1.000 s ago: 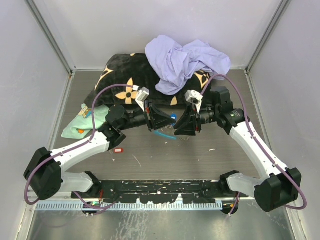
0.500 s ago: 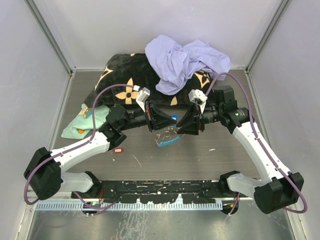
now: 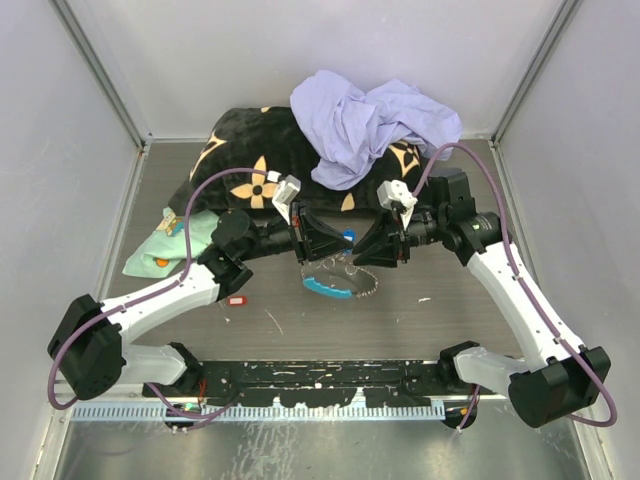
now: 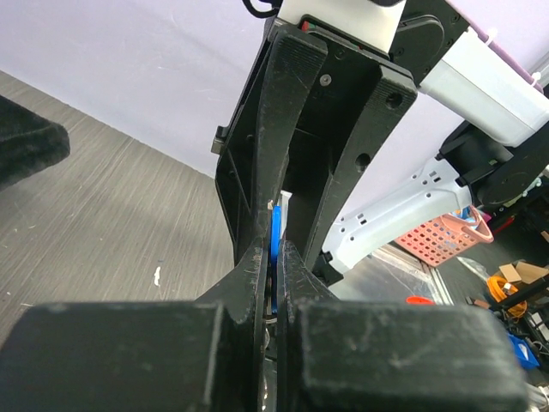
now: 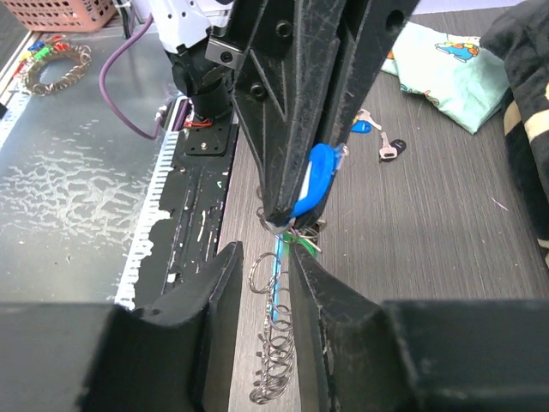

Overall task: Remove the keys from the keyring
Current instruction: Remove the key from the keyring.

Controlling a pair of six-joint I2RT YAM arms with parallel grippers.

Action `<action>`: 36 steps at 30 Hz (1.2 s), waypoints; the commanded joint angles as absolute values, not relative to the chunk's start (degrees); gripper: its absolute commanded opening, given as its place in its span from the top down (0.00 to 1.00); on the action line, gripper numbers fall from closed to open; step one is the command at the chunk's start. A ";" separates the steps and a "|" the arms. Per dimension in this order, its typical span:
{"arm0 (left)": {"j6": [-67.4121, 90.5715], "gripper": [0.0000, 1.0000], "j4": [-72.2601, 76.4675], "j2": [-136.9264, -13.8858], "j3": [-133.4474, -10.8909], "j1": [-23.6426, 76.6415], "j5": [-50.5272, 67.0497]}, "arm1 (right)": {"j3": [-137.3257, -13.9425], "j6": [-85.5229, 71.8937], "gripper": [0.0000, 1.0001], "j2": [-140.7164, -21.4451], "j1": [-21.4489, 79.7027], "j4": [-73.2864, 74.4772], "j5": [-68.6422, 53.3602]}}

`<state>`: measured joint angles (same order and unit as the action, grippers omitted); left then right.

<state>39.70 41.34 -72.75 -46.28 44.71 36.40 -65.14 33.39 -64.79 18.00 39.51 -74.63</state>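
A: Top external view first. Where is the keyring (image 3: 328, 288)?

B: It is off the table, hanging just below the 2 grippers where they meet nose to nose at mid-table. Its light-blue crescent (image 3: 318, 285) curves under them, with the silver chain (image 3: 360, 287) at its right end.

A: What has the left gripper (image 3: 330, 243) got?

B: Its jaws are pressed together on a blue tag (image 5: 313, 180). The right wrist view shows that tag pinched at the very tips. The left wrist view shows a blue sliver squeezed between its fingers (image 4: 249, 275).

A: And the right gripper (image 5: 266, 257)?

B: Its jaws stand apart with a narrow gap. The chain's rings drop through that gap, along with a thin light-blue strip. I cannot tell whether either finger touches the rings, and nothing looks clamped.

A: Any keys lying free?

B: Yes. A red-tagged key (image 3: 236, 300) lies on the table beside the left arm. The right wrist view also shows 2 loose keys (image 5: 390, 148) near the mint-green cloth (image 5: 446, 73), 1 with a blue tag and 1 silver with a black head.

A: What else is on the table?

B: A black blanket (image 3: 240, 150) with pale flower shapes lies at the far side. A lavender cloth (image 3: 370, 115) is heaped on it.
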 commanded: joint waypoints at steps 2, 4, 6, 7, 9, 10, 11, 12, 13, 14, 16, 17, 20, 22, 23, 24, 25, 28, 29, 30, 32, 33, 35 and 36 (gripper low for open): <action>40.46 1.00 47.19 -71.26 -50.00 45.38 37.32 | -66.05 37.40 0.67 -64.59 19.46 40.17 -74.62; 40.43 1.00 47.12 -71.39 -50.13 45.57 37.37 | -66.06 37.75 0.67 -64.69 19.58 40.12 -74.18; 40.43 1.00 47.19 -71.61 -50.28 45.78 37.49 | -66.09 38.19 0.66 -64.71 19.72 40.00 -73.93; 40.43 1.00 47.16 -71.69 -50.42 45.86 37.65 | -66.14 38.38 0.66 -64.77 19.72 39.95 -73.81; 40.43 1.00 47.17 -71.80 -50.60 46.04 37.78 | -66.33 38.57 0.66 -64.92 19.86 39.83 -73.20; 40.43 1.00 47.19 -71.85 -50.68 46.05 37.80 | -66.45 38.58 0.66 -64.95 19.82 39.84 -73.01; 40.43 1.00 47.17 -71.89 -50.70 46.07 37.87 | -66.67 38.58 0.65 -64.97 19.79 39.87 -72.92; 40.43 1.00 47.17 -71.82 -50.70 46.07 37.90 | -66.77 38.58 0.65 -64.98 19.85 39.88 -72.82; 40.44 1.00 47.27 -71.81 -50.76 46.20 37.95 | -66.87 38.51 0.65 -64.95 19.82 39.90 -72.65; 40.43 1.00 47.20 -71.81 -50.74 46.20 38.02 | -66.83 38.50 0.65 -64.87 19.86 39.90 -72.46; 40.43 1.00 47.20 -71.89 -50.79 46.20 38.02 | -66.82 38.44 0.64 -64.86 19.86 39.90 -72.13; 40.43 1.00 47.25 -71.93 -50.73 46.27 38.13 | -66.76 38.41 0.64 -64.83 19.86 39.83 -71.90; 40.43 1.00 47.43 -72.06 -50.81 46.34 38.31 | -66.63 37.73 0.63 -64.79 19.86 39.41 -71.72; 40.43 1.00 47.59 -72.07 -50.85 46.36 38.39 | -66.30 36.94 0.63 -64.90 19.82 38.70 -72.40; 40.51 1.00 47.65 -72.13 -50.85 46.40 38.37 | -66.19 36.65 0.63 -64.90 19.87 38.46 -73.01; 40.52 1.00 47.77 -72.23 -50.86 46.45 38.34 | -66.00 36.43 0.63 -64.87 20.06 38.34 -73.58; 40.52 1.00 47.81 -72.26 -50.83 46.43 38.33 | -65.92 36.39 0.63 -64.86 20.18 38.32 -74.08; 40.60 1.00 48.15 -72.30 -50.85 46.53 38.38 | -65.64 36.39 0.63 -64.86 20.63 38.32 -74.81; 40.68 1.00 48.25 -72.29 -50.87 46.58 38.36 | -65.65 36.39 0.63 -64.79 20.67 38.36 -74.87; 40.78 1.00 48.41 -72.33 -50.91 46.58 38.37 | -65.72 36.39 0.63 -64.79 20.70 38.40 -74.84; 40.87 1.00 48.51 -72.29 -51.01 46.53 38.40 | -66.01 36.54 0.63 -64.76 20.72 38.61 -74.73; 40.87 1.00 48.47 -72.28 -51.12 46.56 38.37 | -66.22 36.75 0.64 -64.72 20.68 39.06 -74.69; 40.95 1.00 48.51 -72.32 -51.11 46.54 38.32 | -66.64 37.66 0.68 -64.60 20.74 40.03 -74.70; 40.96 1.00 48.50 -72.29 -51.09 46.52 38.38 | -66.80 37.92 0.69 -64.48 20.74 40.29 -74.64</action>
